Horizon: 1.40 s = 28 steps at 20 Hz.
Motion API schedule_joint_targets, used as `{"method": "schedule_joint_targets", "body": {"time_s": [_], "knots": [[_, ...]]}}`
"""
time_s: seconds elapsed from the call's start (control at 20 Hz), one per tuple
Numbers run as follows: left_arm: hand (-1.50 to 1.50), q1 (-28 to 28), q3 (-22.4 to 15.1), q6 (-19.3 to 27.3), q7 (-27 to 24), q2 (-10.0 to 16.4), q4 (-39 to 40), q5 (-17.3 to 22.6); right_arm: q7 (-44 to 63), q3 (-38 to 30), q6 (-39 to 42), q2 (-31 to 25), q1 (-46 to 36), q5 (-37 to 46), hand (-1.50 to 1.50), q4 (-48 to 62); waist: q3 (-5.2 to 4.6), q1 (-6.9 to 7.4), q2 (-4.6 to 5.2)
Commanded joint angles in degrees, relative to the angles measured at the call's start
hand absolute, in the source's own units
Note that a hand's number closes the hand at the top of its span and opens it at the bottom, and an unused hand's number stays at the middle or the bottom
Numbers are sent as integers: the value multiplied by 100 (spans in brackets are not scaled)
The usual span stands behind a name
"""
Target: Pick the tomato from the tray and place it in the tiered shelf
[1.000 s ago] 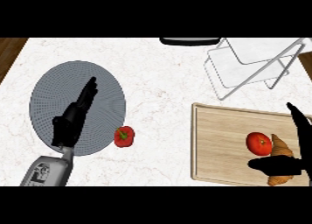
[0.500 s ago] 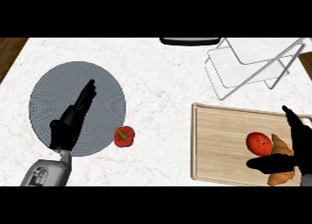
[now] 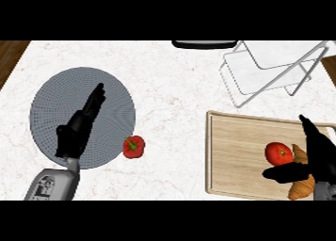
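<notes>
Round red tomato [image 3: 278, 153] on light wooden tray [image 3: 233, 141] lies between right hand's [image 3: 326, 162] uncurled fingers and thumb: close squarely round it, avoiding brown croissant [image 3: 302, 187]; left hand [image 3: 76, 134] straight-fingered.

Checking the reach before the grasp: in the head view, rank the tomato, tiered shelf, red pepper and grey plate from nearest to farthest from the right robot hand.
From the right robot hand:
1. The tomato, on the tray beside its thumb.
2. The tiered shelf, behind the tray, back right.
3. The red pepper, left of the tray.
4. The grey plate, far left.
</notes>
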Motion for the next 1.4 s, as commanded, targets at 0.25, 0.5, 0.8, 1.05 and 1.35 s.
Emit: {"method": "schedule_joint_targets", "body": {"time_s": [0.25, 0.5, 0.8, 1.05, 1.35], "knots": [[0, -141, 55, 56, 249, -184, -1, -266, -757, -128, -488, 415, -118, 389, -150, 1144, 1, 8, 2], [0, -100, 477, -388, -253, 57, 291, 15, -922, -228, -216, 360, 386, 339, -150, 710, 0, -13, -1], [0, 408, 34, -98, -310, -364, -27, -364, -800, -424, 124, 366, 601, 175, -150, 269, -1, -20, -6], [0, 88, 144, -136, -28, -294, 65, -431, -1059, -164, 324, 353, 190, 427, 150, 1018, 0, -5, -1], [0, 26, 226, -294, 84, -306, -87, -341, -1420, -208, 43, 328, 69, 831, 150, 1114, 0, -2, -1]]}}
